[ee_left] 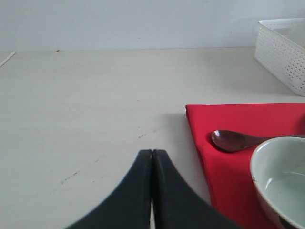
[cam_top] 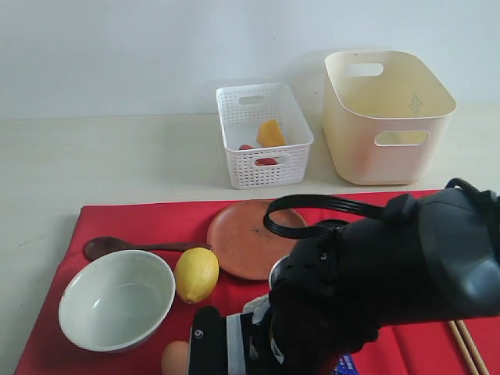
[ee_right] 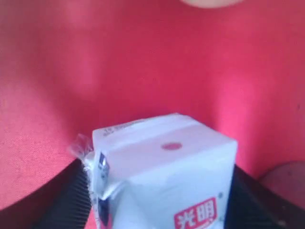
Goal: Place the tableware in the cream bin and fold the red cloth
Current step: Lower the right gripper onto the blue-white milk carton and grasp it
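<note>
Exterior view: the right arm point(cam_top: 391, 266) bends low over the near edge of the worktop point(cam_top: 94, 156), its black bulk covering the near right part of the red cloth point(cam_top: 141, 219); its fingers are hidden here. The cloth lies flat along the near edge. On it are one bowl point(cam_top: 117, 299), one plate point(cam_top: 242, 238), one spoon point(cam_top: 109, 248), one lemon point(cam_top: 196, 274), one egg point(cam_top: 173, 359) and two chopsticks point(cam_top: 467, 348) at the near right corner. The cream bin point(cam_top: 375, 156) stands at the far right, off the cloth, with one white basket point(cam_top: 266, 168) just beside it holding a piece of cheese point(cam_top: 271, 133).

Left wrist view: the left gripper point(ee_left: 152, 155) hovers over bare worktop, fingers pressed together on nothing, near the cloth's edge, the spoon and the bowl.

Right wrist view: the right gripper point(ee_right: 162, 191) points down at the cloth, one milk carton point(ee_right: 162, 157) between its two fingers point(ee_right: 71, 195). They squeeze it.
</note>
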Controlling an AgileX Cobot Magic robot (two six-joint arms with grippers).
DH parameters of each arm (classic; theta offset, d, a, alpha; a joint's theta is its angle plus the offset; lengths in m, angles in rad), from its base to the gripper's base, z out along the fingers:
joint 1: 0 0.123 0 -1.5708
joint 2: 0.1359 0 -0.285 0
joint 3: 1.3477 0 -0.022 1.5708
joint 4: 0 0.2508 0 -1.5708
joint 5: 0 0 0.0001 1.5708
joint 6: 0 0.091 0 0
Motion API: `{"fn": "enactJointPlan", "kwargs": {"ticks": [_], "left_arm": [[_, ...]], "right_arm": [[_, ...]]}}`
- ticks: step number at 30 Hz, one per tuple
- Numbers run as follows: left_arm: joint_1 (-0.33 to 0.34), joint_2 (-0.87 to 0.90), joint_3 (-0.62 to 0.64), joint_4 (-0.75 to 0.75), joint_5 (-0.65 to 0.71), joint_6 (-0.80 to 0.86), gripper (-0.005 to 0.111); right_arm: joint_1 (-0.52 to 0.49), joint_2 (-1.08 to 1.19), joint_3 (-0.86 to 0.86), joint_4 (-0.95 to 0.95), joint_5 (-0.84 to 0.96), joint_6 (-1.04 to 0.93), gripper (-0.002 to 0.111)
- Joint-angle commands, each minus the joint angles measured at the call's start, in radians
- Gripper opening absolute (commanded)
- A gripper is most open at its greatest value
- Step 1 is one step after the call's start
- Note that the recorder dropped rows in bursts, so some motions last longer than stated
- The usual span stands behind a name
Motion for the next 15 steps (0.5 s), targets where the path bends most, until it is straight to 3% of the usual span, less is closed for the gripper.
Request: {"fn": "enactJointPlan", "kwargs": {"ticks": [1, 2, 15], "left_arm": [[0.002, -0.006, 0.002, 0.001, -0.008, -0.001, 0.0], [0.002, -0.006, 0.002, 0.001, -0.008, -0.001, 0.0], [0.002, -0.006, 0.002, 0.001, -0.008, -0.001, 0.0]], "right_arm": [[0.001, 0.003, -0.041, -0.006, 0.072, 0.045, 0.005], [0.001, 0.003, -0.052, -0.006, 0.096, 0.045, 0.0], [0.001, -0.086, -0.155, 0.016, 0.22, 0.099, 0.0]]}}
